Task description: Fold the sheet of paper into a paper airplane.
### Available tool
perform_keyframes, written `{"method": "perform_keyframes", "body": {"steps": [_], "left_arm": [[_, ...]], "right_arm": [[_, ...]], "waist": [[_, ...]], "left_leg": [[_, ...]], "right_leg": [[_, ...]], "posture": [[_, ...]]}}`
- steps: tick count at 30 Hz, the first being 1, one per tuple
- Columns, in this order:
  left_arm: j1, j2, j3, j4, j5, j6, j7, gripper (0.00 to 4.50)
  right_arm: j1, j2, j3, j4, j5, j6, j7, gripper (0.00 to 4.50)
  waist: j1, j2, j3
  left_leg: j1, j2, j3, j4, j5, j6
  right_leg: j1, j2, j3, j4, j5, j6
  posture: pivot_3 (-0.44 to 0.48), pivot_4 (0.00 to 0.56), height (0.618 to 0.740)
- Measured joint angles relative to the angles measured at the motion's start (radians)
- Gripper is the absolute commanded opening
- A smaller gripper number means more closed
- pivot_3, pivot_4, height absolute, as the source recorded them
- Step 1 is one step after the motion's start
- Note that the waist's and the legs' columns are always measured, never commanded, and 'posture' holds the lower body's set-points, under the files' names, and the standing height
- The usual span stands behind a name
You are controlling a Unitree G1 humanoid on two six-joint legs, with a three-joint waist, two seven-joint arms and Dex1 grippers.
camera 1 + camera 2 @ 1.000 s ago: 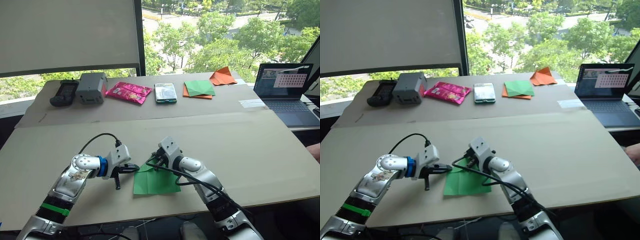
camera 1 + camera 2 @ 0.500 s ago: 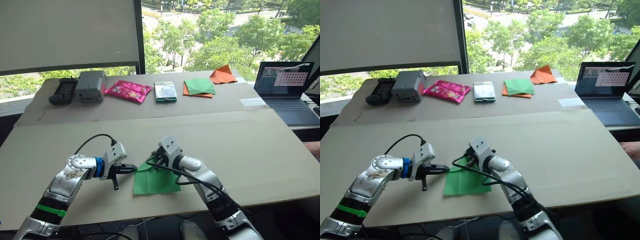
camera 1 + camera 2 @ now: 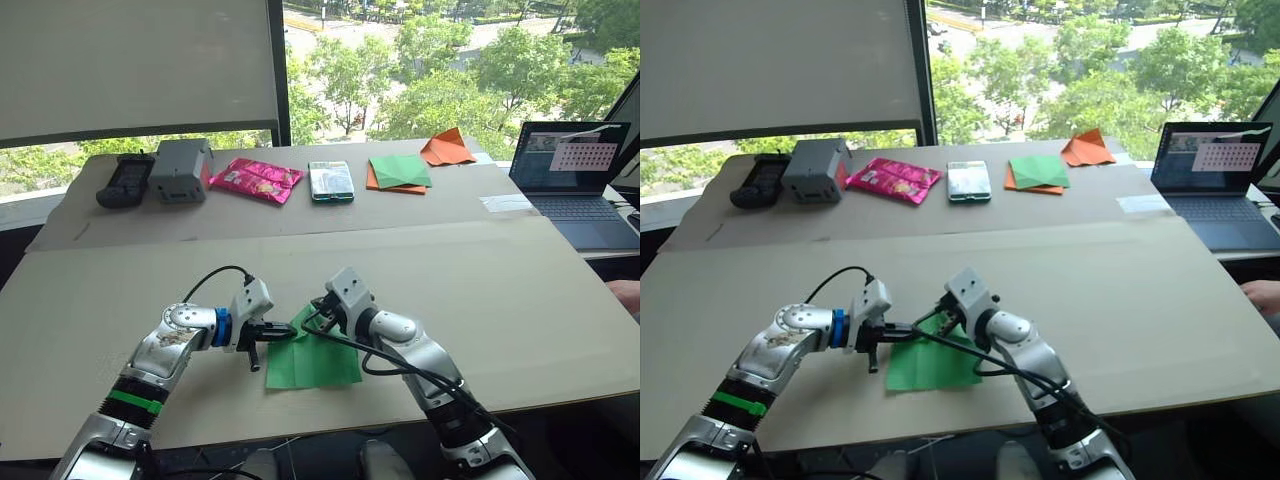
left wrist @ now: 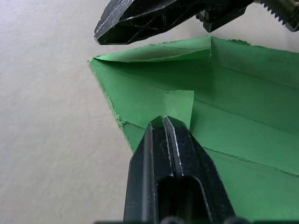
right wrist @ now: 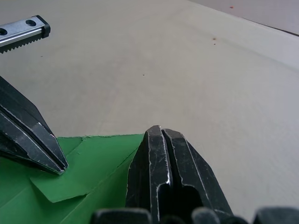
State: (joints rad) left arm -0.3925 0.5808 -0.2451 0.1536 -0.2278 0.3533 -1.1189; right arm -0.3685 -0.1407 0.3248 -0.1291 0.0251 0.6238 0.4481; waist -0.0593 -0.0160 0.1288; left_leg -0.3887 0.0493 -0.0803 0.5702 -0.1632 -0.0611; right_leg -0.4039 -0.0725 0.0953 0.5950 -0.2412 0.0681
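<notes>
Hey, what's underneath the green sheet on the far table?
The green sheet lies on orange paper, which peeks out along its left and near edges. The rest of the orange paper is covered.

left gripper (image 4: 168, 122): jaws closed, over a small flap
sheet of paper (image 4: 243, 140): green, creased, on the desk (image 4: 51, 140)
right gripper (image 4: 105, 32): at the paper's far corner

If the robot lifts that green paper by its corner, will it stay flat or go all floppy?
Probably floppy: the thin bright green sheet of paper already curls up at the far corner by the right gripper. It looks very light, so a nudge from the left gripper, shut over a small flap, would likely slide it. Its creases may stiffen it slightly.
</notes>
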Motion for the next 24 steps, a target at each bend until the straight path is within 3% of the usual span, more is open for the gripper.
{"method": "perform_keyframes", "body": {"steps": [3, 11, 19, 24], "left_arm": [[-0.02, -0.019, -0.016, 0.04, 0.023, -0.053, -0.005, 0.02], [-0.038, -0.043, -0.035, 0.083, 0.061, -0.121, -0.006, 0.02], [-0.039, -0.071, -0.043, 0.092, 0.071, -0.136, -0.002, 0.02], [-0.037, -0.072, -0.044, 0.09, 0.077, -0.137, 0.006, 0.02]], "right_arm": [[0.041, -0.038, -0.03, -0.12, 0.03, 0.055, 0.012, 0.0], [0.293, -0.374, -0.114, -0.414, 0.102, 0.231, 0.145, 0.0], [0.461, -0.483, -0.18, -0.68, 0.281, 0.342, 0.243, 0.0], [0.498, -0.495, -0.127, -0.691, 0.304, 0.349, 0.224, 0.0]], "waist": [[0.016, 0.0, 0.0], [0.028, -0.002, 0.0], [0.038, -0.006, 0.001], [0.038, -0.006, 0.002]], "left_leg": [[0.0, 0.0, 0.0, 0.0, -0.001, -0.001], [0.0, -0.002, 0.002, 0.002, -0.005, -0.008], [0.0, -0.001, 0.002, 0.003, -0.005, -0.009], [0.0, -0.001, 0.002, 0.003, -0.006, -0.009]], "right_leg": [[0.0, 0.0, 0.0, -0.001, 0.0, 0.0], [0.0, -0.004, -0.001, -0.002, 0.0, 0.0], [0.001, -0.005, -0.002, -0.005, -0.001, 0.0], [0.001, -0.005, -0.003, -0.009, -0.001, 0.0]], "posture": [[0.0, 0.15, 0.732], [0.0, 0.15, 0.732], [0.0, 0.15, 0.732], [0.0, 0.15, 0.732]]}}
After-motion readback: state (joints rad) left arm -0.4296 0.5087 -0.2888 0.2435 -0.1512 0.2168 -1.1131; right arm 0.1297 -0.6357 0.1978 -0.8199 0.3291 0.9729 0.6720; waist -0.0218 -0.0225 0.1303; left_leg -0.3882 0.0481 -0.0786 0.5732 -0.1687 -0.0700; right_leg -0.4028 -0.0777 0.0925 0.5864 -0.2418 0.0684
